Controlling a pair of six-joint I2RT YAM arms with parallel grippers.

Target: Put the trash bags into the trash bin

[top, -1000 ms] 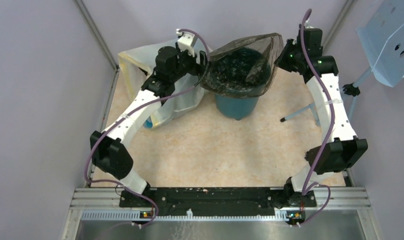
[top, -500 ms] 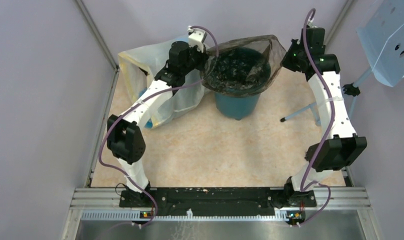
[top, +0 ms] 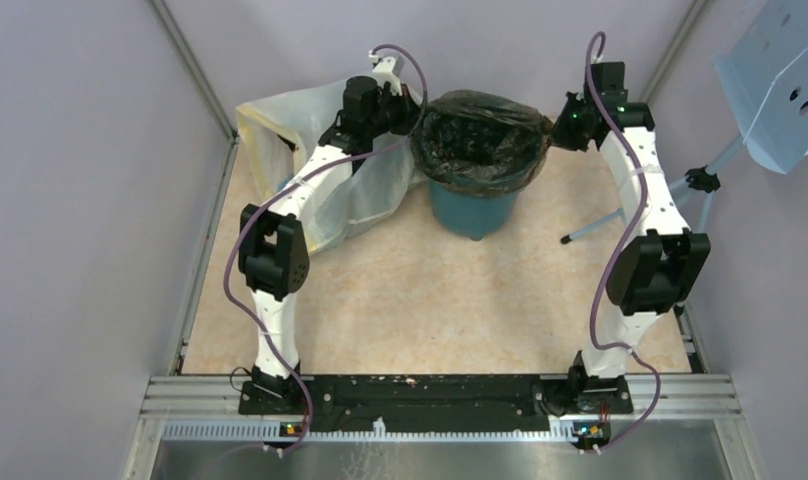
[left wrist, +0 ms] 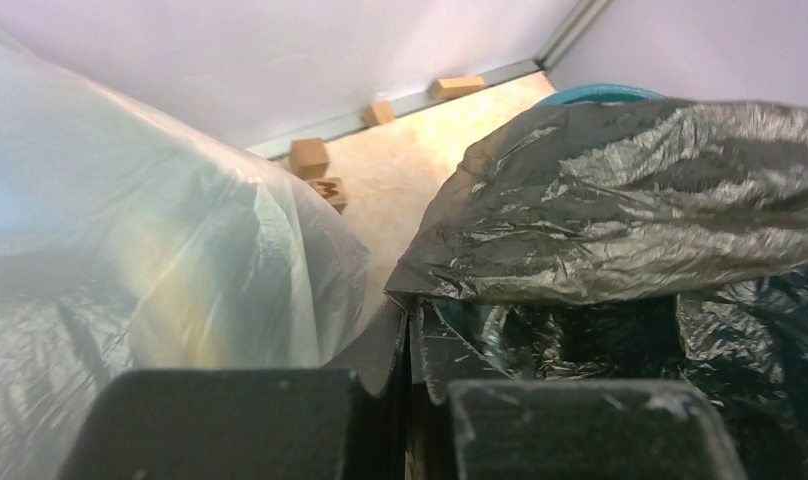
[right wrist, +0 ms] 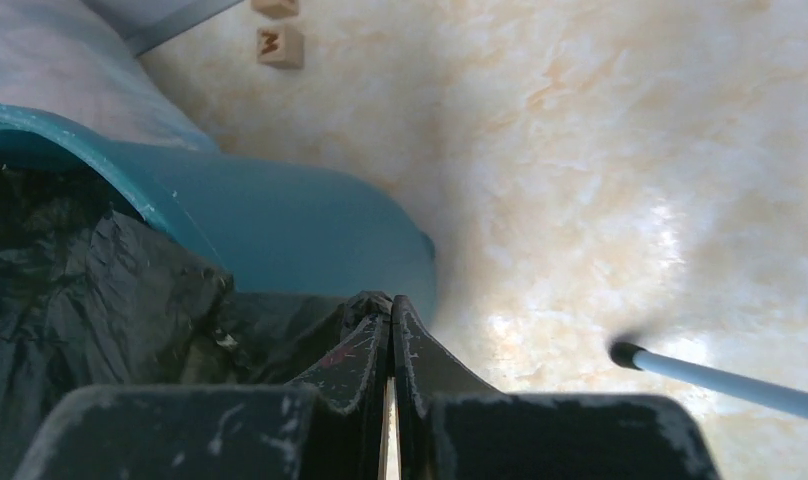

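A glossy black trash bag (top: 480, 135) sits with its open mouth spread over the rim of the teal trash bin (top: 470, 212). My left gripper (top: 413, 118) is at the bag's left edge, my right gripper (top: 557, 128) at its right edge. In the left wrist view the left gripper (left wrist: 410, 308) is shut on the edge of the crinkled bag (left wrist: 630, 210), with the bin's rim (left wrist: 595, 93) just behind. In the right wrist view the right gripper (right wrist: 391, 302) is shut on a fold of the bag (right wrist: 90, 300) beside the bin's wall (right wrist: 300, 225).
A large translucent whitish bag (top: 310, 170) stands against the left arm, left of the bin. Small wooden letter blocks (left wrist: 308, 158) lie along the back wall. A blue-white stand leg (top: 600, 225) and a perforated light-blue panel (top: 780, 70) are on the right. Walls close in on both sides.
Both grippers have moved back and down at the bin's sides. The bag, earlier stretched wide above the bin, now sits lower, folded over its rim. The left gripper has shut.
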